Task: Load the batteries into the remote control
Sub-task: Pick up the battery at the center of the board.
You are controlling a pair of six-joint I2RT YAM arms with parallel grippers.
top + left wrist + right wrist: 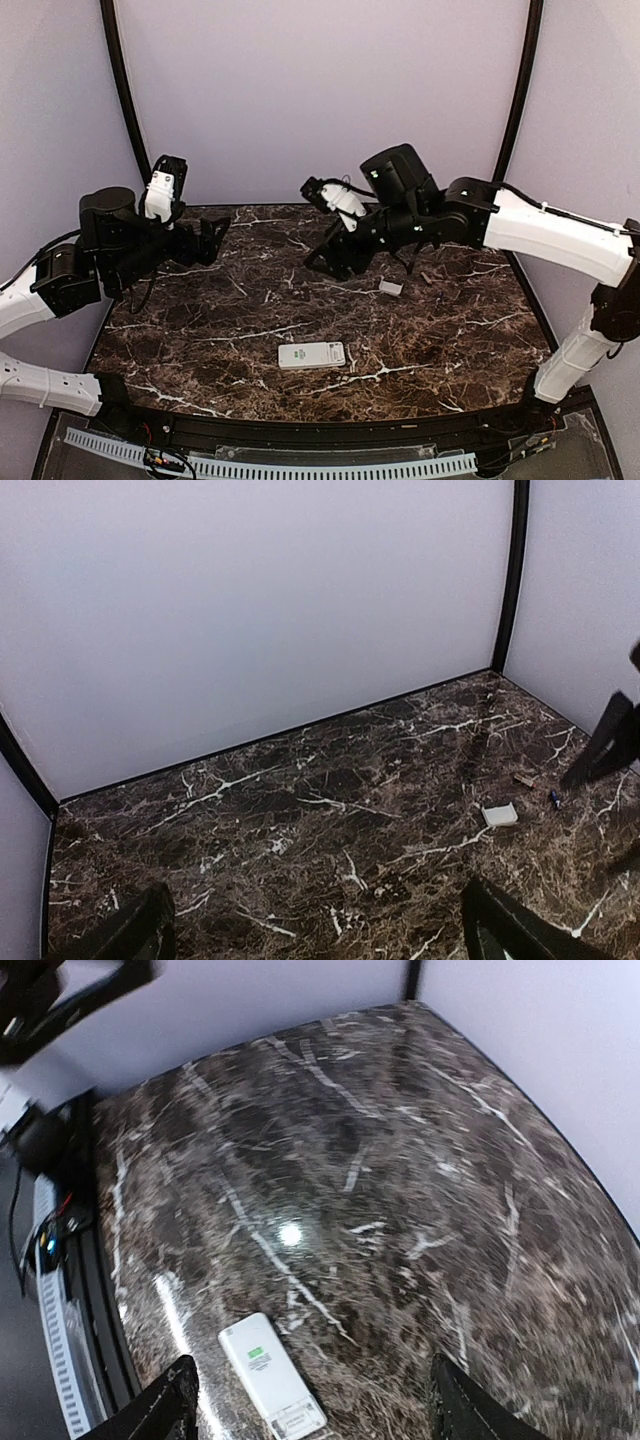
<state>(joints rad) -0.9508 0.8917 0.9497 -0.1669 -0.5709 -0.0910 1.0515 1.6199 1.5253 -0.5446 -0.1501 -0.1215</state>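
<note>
Right wrist, remote control (272, 1375), green mark (259, 1358) unreadable

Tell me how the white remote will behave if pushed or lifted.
The remote control lies flat and slim, so it probably slides rather than rolls or tips. The table looks glossy, so a push may send it skating. Its plastic shell likely stays stiff when lifted.
</note>
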